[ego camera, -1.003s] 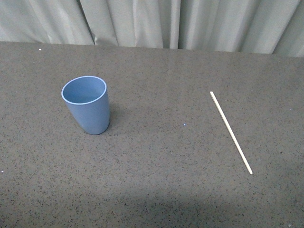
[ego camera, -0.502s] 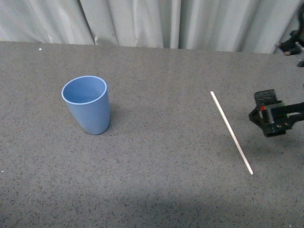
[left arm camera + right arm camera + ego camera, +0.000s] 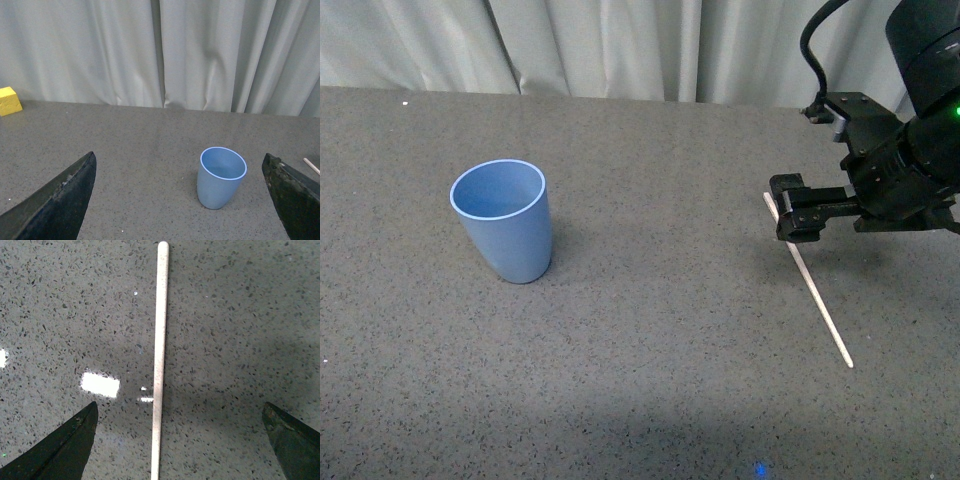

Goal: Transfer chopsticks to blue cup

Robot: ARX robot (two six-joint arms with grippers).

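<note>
chopsticks (image 3: 817,300): one thin cream stick, flat on the table (image 3: 650,340), well apart from the upright blue cup (image 3: 507,225). judged light, stiff, smooth and apt to roll; best pinched across its width, near the far third. right tool (image 3: 787,210): over the stick's far end, jaws wide apart and straddling it, holding nothing. left tool (image 3: 179,156): jaws spread wide, empty.

Chopsticks (image 3: 160,365) flat on speckled grey table (image 3: 240,315), between the wide-apart right pincer (image 3: 180,407) tips
</note>
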